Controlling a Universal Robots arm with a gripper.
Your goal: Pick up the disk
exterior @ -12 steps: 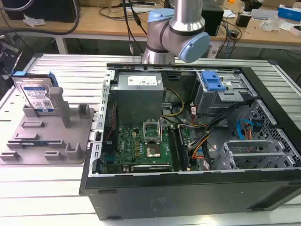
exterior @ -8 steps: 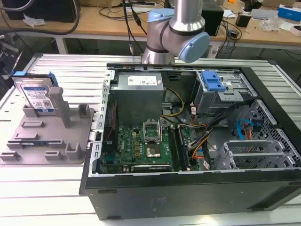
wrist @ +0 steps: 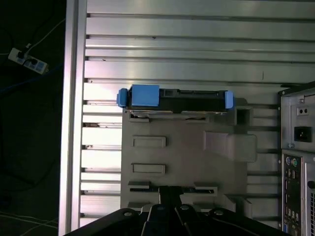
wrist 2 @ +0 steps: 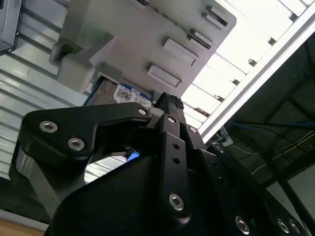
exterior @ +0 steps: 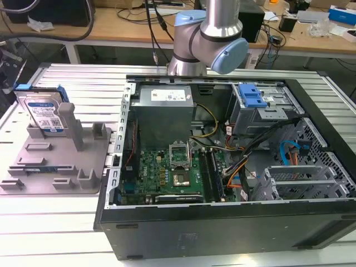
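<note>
One disk (exterior: pixel 45 115) stands on edge in the grey holder tray (exterior: pixel 33 167).

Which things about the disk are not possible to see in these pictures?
- Second wrist view: the gripper and a post of the holder tray cover most of the disk.
- First wrist view: the disk is edge-on; its label face is hidden.
- Exterior view: the tray's posts cover the disk's lower part.

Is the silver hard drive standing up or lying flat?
Upright: the silver blue-railed hard drive stands on edge in the grey plastic holder tray.
</note>
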